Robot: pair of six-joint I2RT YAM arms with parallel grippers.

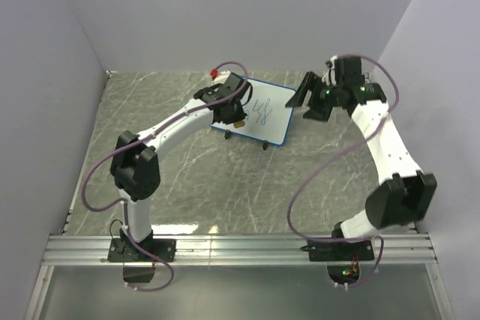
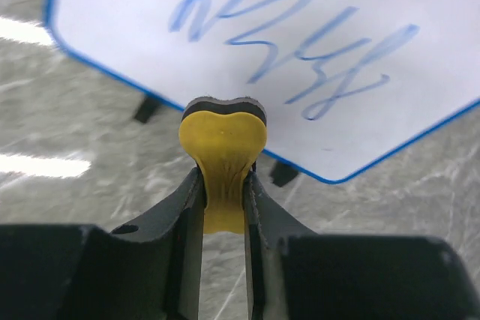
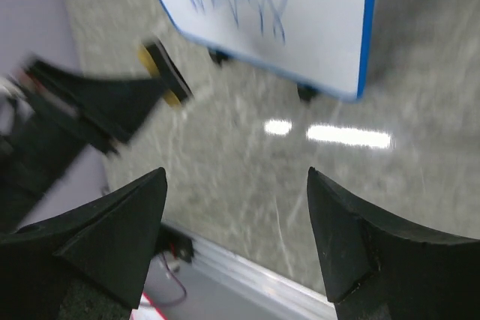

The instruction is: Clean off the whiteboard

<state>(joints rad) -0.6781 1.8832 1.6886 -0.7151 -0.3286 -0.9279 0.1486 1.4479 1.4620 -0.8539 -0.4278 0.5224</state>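
Recorded a small rectangular whiteboard (image 1: pixel 264 114) with a thin blue rounded-corner frame at the far centre of the grey marbled stone table (image 1: pixel 187 177), between the two arms' working ends. Noted it raised on small black feet (image 2: pixel 148 108) and lying at an angle to the table edges in the top view. Confirmed blue marker scribbles (image 1: pixel 261 112) across the middle of its white face, legible in all three views. Found the left gripper (image 2: pixel 223 185) pinching a small yellow bone-shaped eraser (image 2: pixel 223 148) by its narrow waist, fingers pressed against both sides, the rounded lobe with its dark pad projecting beyond the fingertips. Placed that lobe at the board's near blue edge in the left wrist view, below the scribbles; could not settle from these angles whether touching the board or just short of it. Located the same gripper over the board's left end in the top view. Found the right gripper (image 1: pixel 309 99) just beside the board's right edge, fingers spread wide with nothing between them. Observed, in the somewhat blurred right wrist view, the board's corner and two feet ahead of those fingers.
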